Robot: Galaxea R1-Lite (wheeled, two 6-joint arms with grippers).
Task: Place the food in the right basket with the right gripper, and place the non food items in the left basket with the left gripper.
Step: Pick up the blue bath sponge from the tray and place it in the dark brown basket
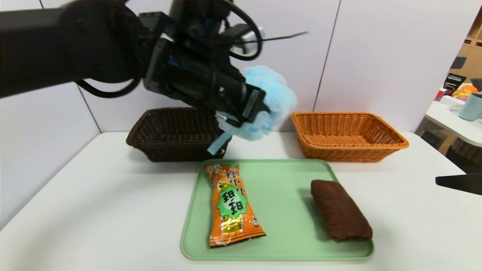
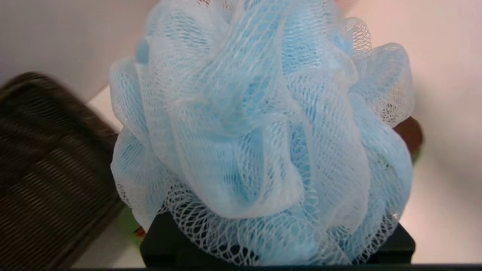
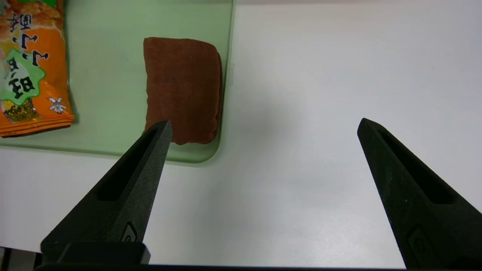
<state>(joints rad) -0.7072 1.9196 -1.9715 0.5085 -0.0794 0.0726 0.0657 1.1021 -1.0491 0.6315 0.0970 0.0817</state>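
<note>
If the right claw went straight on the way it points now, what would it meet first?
Most likely the bare white table. The open right claw aims just beside the green tray; the brown towel lies off that line.

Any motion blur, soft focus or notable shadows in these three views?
Head view: the left hand and the blue bath pouf it carries are smeared by motion; the green tray is sharp. Left wrist view: the pouf's mesh is crisp, the dark basket behind it soft. Right wrist view: the open right hand is sharp, with a faint shadow beside the brown towel.
</note>
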